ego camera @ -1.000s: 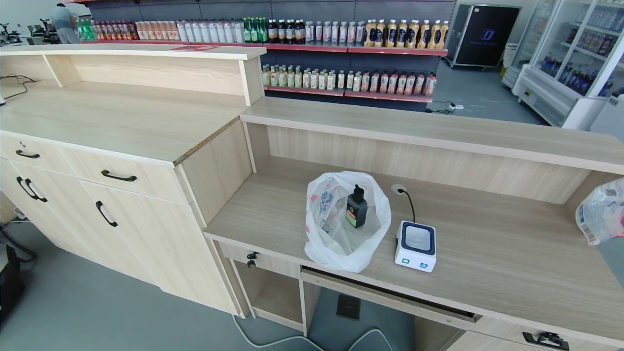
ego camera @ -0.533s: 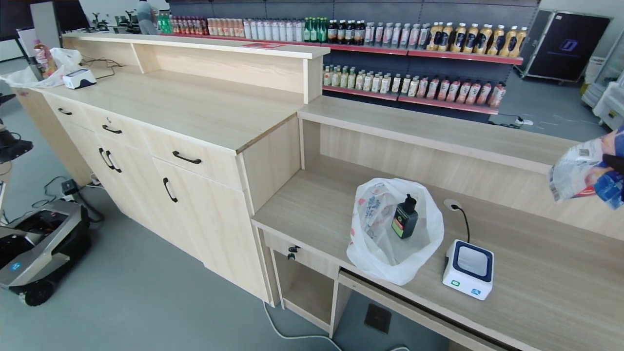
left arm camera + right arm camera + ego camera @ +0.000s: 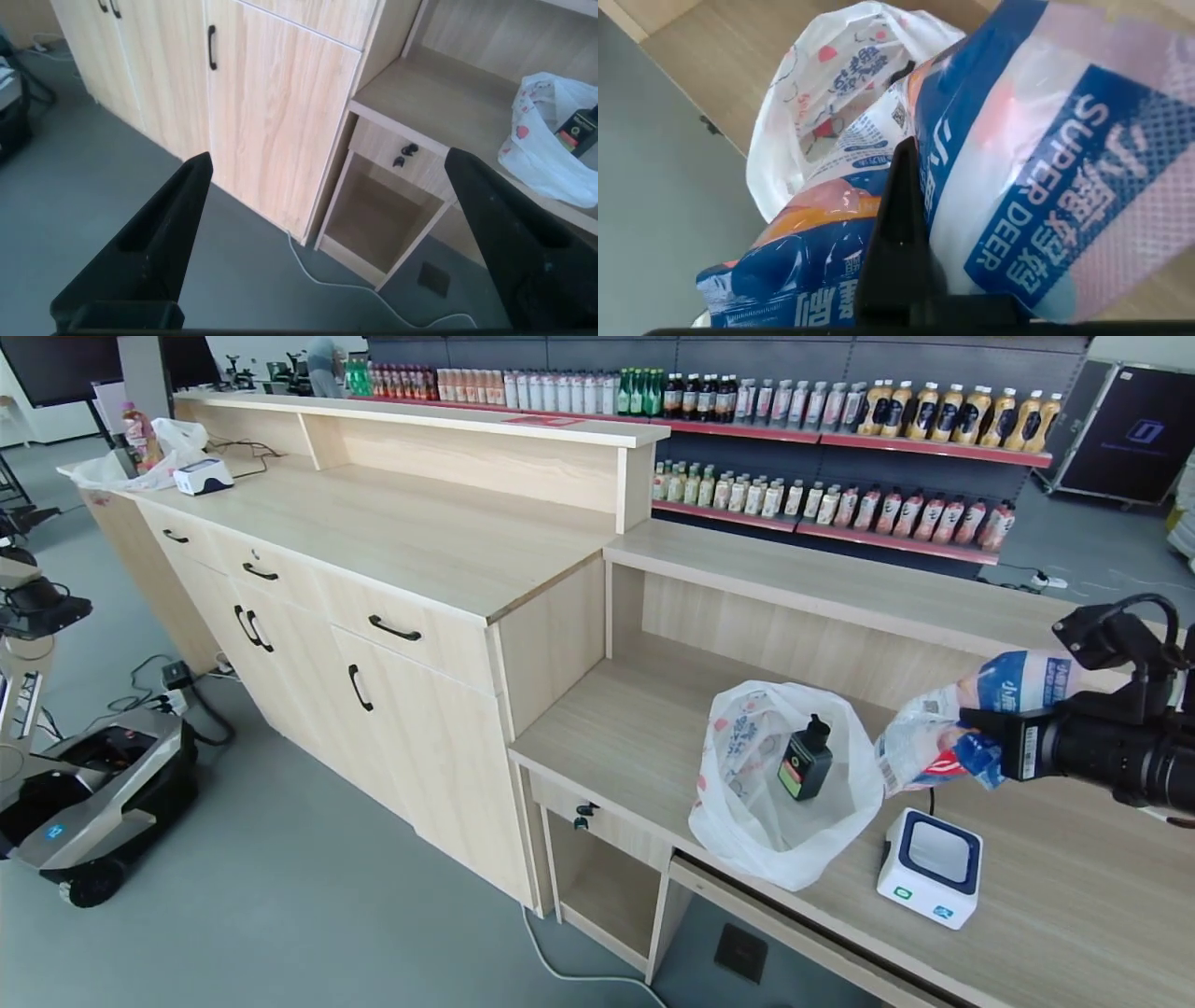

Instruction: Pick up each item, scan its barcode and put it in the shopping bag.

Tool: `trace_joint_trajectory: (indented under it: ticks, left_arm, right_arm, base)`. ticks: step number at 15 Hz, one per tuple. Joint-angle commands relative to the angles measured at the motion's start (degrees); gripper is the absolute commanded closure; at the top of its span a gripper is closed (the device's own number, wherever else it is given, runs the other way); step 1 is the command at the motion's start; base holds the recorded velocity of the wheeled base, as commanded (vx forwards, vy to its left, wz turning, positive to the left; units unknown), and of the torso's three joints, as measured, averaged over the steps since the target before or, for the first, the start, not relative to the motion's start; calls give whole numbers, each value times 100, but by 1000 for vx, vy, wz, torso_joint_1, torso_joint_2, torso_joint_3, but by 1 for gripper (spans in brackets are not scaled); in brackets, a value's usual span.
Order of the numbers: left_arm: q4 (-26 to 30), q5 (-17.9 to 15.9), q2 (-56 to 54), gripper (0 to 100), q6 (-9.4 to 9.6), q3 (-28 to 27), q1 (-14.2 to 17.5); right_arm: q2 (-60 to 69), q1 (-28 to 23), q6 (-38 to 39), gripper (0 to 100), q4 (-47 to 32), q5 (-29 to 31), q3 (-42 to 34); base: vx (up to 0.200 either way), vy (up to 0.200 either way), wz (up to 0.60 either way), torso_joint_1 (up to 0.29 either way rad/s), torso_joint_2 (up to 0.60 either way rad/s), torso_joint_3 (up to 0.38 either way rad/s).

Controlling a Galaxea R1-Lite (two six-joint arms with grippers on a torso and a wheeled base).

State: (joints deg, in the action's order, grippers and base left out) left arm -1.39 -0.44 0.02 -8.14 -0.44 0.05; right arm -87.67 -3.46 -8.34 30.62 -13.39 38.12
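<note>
My right gripper (image 3: pixel 980 739) is shut on a clear snack package (image 3: pixel 934 733) with blue and red print. It holds the package in the air just right of the shopping bag (image 3: pixel 747 793) and above the white barcode scanner (image 3: pixel 932 866). The white bag stands open on the low counter (image 3: pixel 607 737) with a dark bottle (image 3: pixel 805 761) inside. In the right wrist view the package (image 3: pixel 1046 168) sits against a dark finger (image 3: pixel 901 233), with the bag (image 3: pixel 831 103) below. My left gripper (image 3: pixel 329 159) hangs open over the floor, left of the counter and the bag (image 3: pixel 551 140).
A taller cabinet (image 3: pixel 392 551) with drawers adjoins the low counter on the left. Another bag and scanner (image 3: pixel 201 476) sit at its far end. A grey wheeled machine (image 3: pixel 84 793) stands on the floor at left. Bottle shelves (image 3: pixel 822 457) line the back.
The head camera has swung, shifting the whole picture. Relative to the bag and scanner, my right gripper has carried the package leftward, from the far right to just beside the bag.
</note>
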Motion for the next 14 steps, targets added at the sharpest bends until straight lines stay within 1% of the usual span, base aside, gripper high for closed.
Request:
trace_joint_trajectory:
  ticks: [1, 3, 7, 8, 10, 14]
  left_arm:
    - [-2, 0, -2, 0, -3, 0, 4]
    - [-2, 0, -2, 0, -3, 0, 4]
    - [-2, 0, -2, 0, -3, 0, 4]
    - [-2, 0, -2, 0, -3, 0, 4]
    - [-2, 0, -2, 0, -3, 0, 4]
    - [-2, 0, -2, 0, -3, 0, 4]
  right_arm:
    - [-584, 162, 140, 100, 31, -305, 55]
    - [-865, 170, 131, 100, 58, -771, 73]
    - [-1533, 232, 96, 100, 638, -859, 108]
    - [-1753, 267, 96, 100, 946, -885, 108]
    - [-2043, 276, 87, 100, 1148, -1131, 126]
    - [-2544, 320, -54, 100, 1447, -1254, 354]
  base:
    - [0, 0, 0, 0, 0, 0]
    - [0, 0, 0, 0, 0, 0]
    - [0, 0, 0, 0, 0, 0]
    - [0, 0, 0, 0, 0, 0]
    - [0, 0, 0, 0, 0, 0]
    - [0, 0, 0, 0, 0, 0]
